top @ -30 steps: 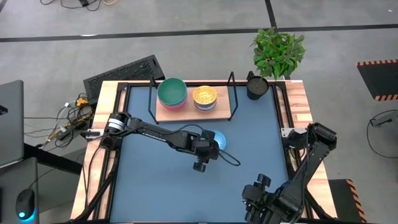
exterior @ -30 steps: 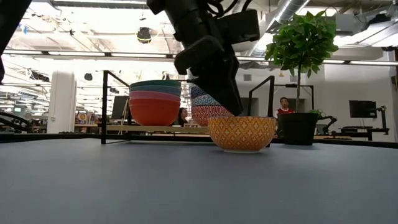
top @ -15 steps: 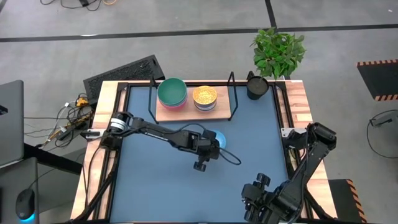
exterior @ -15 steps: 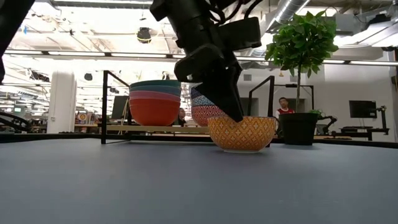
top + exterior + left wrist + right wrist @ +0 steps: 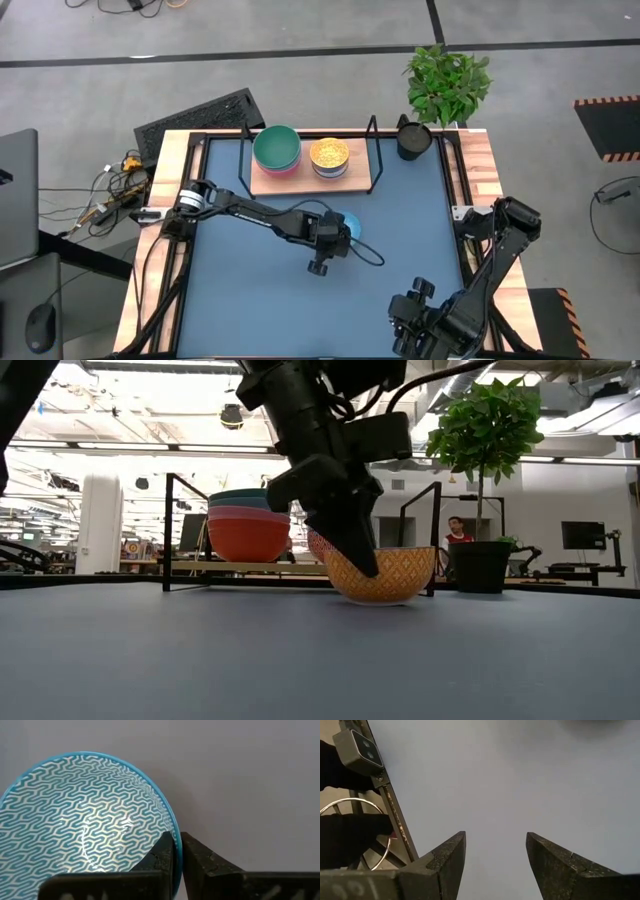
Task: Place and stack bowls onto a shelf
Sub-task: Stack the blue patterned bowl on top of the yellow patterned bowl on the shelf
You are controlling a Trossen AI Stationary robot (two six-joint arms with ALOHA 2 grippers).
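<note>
A bowl, blue-patterned inside and orange-patterned outside, sits on the dark blue tabletop in front of the shelf. My left gripper is shut on its rim. The shelf, a wooden board in a black wire frame, carries a teal bowl stacked on a pink one. Beside that stack on the shelf sits a patterned bowl stack with a yellow inside. My right gripper stands open over bare tabletop near the front right corner. My left gripper pinches the bowl's rim on its near-left side, one finger inside the bowl and one outside. The fingers slant down from above and from the table's left. The bowl rests on the table by its foot, slightly tipped.
A black pot stands at the shelf's right end, with a plant in it. Black frame rails run along the table's wooden side edges. A person shows far off in the room.
My left gripper has sunk onto the bowl's rim and shut on it. The bowl has shifted a little toward the table's left and tipped slightly, still standing on the table.
</note>
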